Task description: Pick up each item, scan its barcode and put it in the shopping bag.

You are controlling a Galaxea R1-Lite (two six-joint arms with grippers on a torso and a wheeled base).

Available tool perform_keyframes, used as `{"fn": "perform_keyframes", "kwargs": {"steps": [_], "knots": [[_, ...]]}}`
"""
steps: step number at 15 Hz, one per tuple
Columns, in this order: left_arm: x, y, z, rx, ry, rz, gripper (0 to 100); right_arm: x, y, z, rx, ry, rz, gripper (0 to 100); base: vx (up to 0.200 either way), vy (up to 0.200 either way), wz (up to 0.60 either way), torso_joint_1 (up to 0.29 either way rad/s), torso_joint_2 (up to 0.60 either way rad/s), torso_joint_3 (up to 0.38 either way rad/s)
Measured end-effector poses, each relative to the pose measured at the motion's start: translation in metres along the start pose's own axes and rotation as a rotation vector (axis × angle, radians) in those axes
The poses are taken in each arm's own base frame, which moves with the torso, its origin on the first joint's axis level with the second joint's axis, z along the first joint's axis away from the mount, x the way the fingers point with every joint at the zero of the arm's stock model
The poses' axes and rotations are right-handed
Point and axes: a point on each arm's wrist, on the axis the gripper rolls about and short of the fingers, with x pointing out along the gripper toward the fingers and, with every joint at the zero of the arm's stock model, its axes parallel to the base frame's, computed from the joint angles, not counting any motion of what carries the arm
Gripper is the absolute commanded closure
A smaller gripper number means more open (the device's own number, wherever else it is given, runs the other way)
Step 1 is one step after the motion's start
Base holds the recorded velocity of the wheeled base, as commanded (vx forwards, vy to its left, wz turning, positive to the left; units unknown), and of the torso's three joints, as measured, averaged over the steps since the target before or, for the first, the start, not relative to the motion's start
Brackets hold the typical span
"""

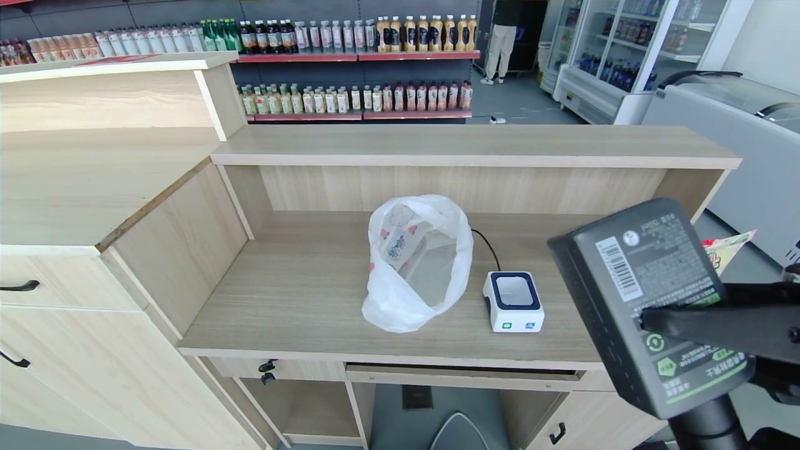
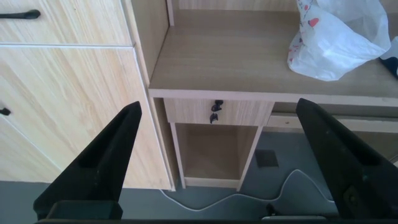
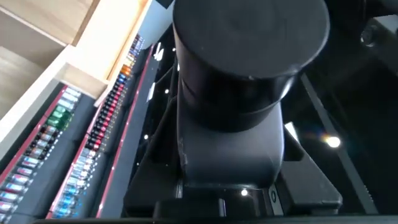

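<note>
Black container (image 1: 662, 250) is clamped in the right gripper (image 1: 656, 325). Likely next: turn its barcode toward the scanner (image 1: 514, 301) at nine o'clock. The left gripper (image 2: 217, 165) gapes.

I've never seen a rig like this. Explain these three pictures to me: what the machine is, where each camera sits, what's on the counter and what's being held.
This is a two-armed robot at a shop checkout. The wide picture comes from a camera on its head, looking down at the counter. The other two come from cameras on its wrists, one on each arm. On the counter stand a white bag with a packet in it and, to its right, a small scanner on a cable. The right gripper, close to the head camera, is shut on a dark box whose barcode label faces that camera. The left gripper is open and holds nothing; it hangs low in front of the counter's drawer.
</note>
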Motion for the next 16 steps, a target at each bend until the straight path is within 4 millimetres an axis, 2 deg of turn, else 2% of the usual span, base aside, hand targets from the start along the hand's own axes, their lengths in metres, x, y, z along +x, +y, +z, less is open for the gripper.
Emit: {"fn": "perform_keyframes", "kwargs": {"steps": [5, 10, 16], "knots": [[0.000, 0.000, 0.000, 0.000, 0.000, 0.000, 0, -0.014, -0.025, 0.012, -0.019, -0.029, -0.021, 100, 0.000, 0.000, 0.00, 0.000, 0.00, 0.000], [0.000, 0.000, 0.000, 0.000, 0.000, 0.000, 0, -0.020, -0.035, 0.016, -0.028, -0.053, -0.042, 100, 0.000, 0.000, 0.00, 0.000, 0.00, 0.000], [0.000, 0.000, 0.000, 0.000, 0.000, 0.000, 0, -0.022, -0.035, 0.021, -0.027, -0.075, -0.051, 100, 0.000, 0.000, 0.00, 0.000, 0.00, 0.000]]}}
